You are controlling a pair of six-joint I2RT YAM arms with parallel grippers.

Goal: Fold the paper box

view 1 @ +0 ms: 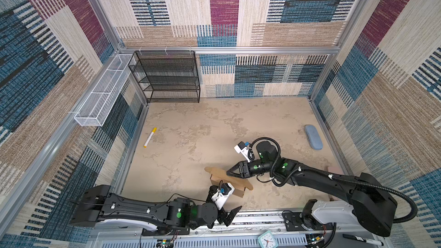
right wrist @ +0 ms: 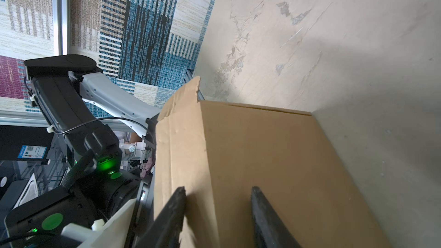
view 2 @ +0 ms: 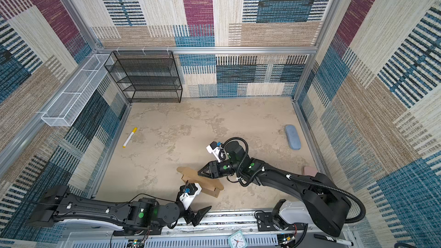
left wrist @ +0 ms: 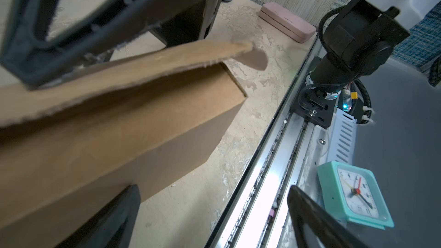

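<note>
Jaws half-spread on right gripper (right wrist: 217, 192), tips apparently pressing, not pinching, raised lid (left wrist: 143, 72) of paper box (view 1: 229, 182) at front-centre of table (view 1: 191, 139). Left gripper (left wrist: 213, 192) gaping wide, empty, just beside box's near wall. Long axis diagonal, lying between both grippers.
</note>
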